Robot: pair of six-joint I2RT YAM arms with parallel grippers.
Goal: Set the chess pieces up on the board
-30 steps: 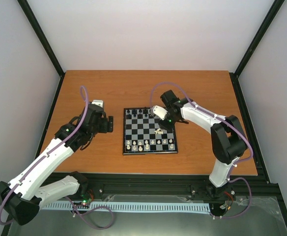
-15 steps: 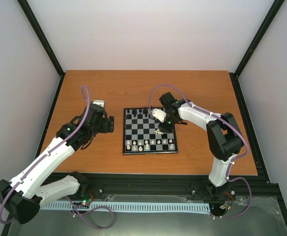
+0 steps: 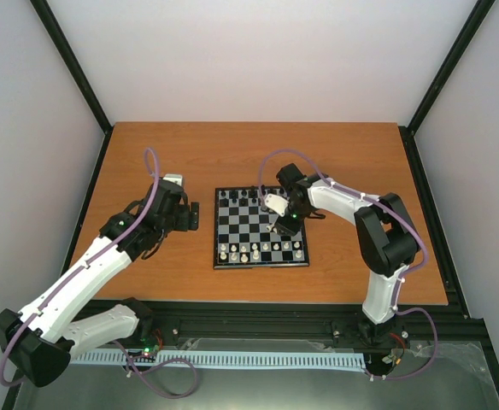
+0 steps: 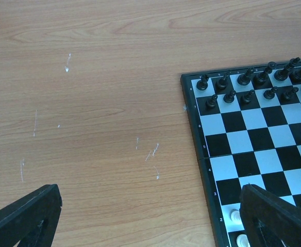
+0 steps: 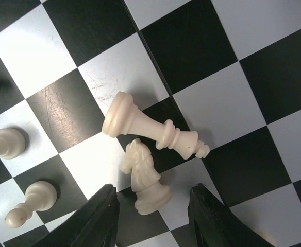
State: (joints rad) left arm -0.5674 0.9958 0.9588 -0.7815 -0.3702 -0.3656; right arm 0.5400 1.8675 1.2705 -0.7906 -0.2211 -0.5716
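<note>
We see the right end effector (image 5: pixel 153 203) low over the board (image 5: pixel 191 46), its jaws parted on either side of the base of a cream knight (image 5: pixel 143 177), with a gap showing at each finger. The knight lies on its side, right beside a taller cream piece (image 5: pixel 153 128) that also lies flat. Near them stand cream pawns (image 5: pixel 6 143). In the two far rows stand black chess pieces (image 4: pixel 253 77). The left end effector (image 4: pixel 149 193) hangs wide open and empty above the bench (image 4: pixel 88 103), just left of the board.
</note>
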